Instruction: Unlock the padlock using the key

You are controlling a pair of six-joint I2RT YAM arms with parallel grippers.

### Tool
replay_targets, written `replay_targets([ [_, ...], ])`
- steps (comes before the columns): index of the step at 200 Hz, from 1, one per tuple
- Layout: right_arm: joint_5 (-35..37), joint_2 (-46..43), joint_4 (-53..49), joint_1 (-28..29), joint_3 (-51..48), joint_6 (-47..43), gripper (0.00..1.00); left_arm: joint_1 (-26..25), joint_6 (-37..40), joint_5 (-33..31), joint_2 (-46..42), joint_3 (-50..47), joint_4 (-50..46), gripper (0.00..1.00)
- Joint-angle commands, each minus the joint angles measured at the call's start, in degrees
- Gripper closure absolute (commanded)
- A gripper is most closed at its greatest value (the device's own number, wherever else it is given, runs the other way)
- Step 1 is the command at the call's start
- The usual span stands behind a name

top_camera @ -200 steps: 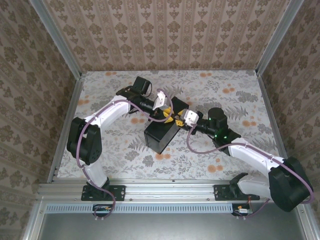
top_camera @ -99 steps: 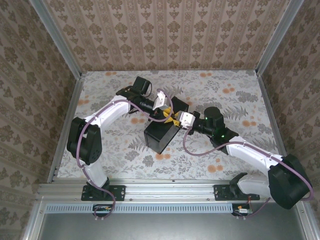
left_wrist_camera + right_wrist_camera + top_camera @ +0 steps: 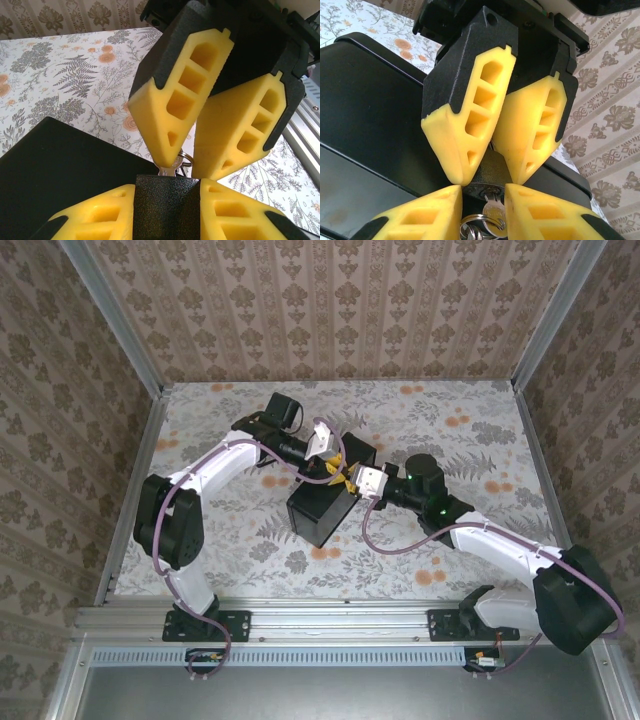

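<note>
While the left gripper (image 3: 336, 456) clamps the padlock (image 3: 487, 176) body over the black box (image 3: 318, 515), the key (image 3: 493, 206) sits in its keyhole, between the right gripper's parted fingers. Insertion looks done; turning the key and freeing the shackle, hidden behind the fingers, seem left to do.

Built alike: curved white shells along the left arm (image 3: 215, 468) and the right arm (image 3: 500, 545), with bulky black cylindrical joints at shoulder and elbow. Trailed by a loose purple cable (image 3: 366, 528) on each. Mounted on flat black base plates (image 3: 215, 623). Marked by a small green light (image 3: 437, 506) on the right forearm. Tipped with the left gripper (image 3: 336, 462) and right gripper (image 3: 351, 479): yellow wedge-shaped fingers (image 3: 465, 135) with rectangular and triangular cut-outs, backed by black textured shells, ahead of boxy white wrist blocks (image 3: 322, 437).
</note>
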Motion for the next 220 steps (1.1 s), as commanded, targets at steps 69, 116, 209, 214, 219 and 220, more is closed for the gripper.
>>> replay_targets([
  [69, 4.25, 0.59, -1.72, -0.9, 0.07, -2.41, 0.8, 0.13, 2.81, 5.64, -1.01, 1.95, -3.99, 0.82],
  [116, 4.73, -1.18, -2.22, -0.88, 0.33, -0.96, 0.72, 0.11, 2.61, 5.52, -0.85, 1.92, -3.72, 0.82],
  [209, 6.14, -1.62, 1.01, -0.33, -0.72, -2.49, 0.69, 0.46, 2.58, 5.79, -0.75, 2.18, -3.93, 0.83],
  [214, 6.1, -1.7, 1.33, -0.33, -0.77, -2.4, 0.7, 0.46, 2.58, 5.92, -0.68, 2.18, -3.97, 0.83],
  [219, 6.1, -1.83, 1.64, -0.27, -0.73, -2.24, 0.71, 0.46, 2.58, 5.93, -0.64, 2.26, -3.99, 0.83],
  [220, 6.05, -1.81, 1.65, -0.26, -0.72, -2.27, 0.72, 0.46, 2.58, 5.94, -0.57, 2.27, -3.99, 0.83],
])
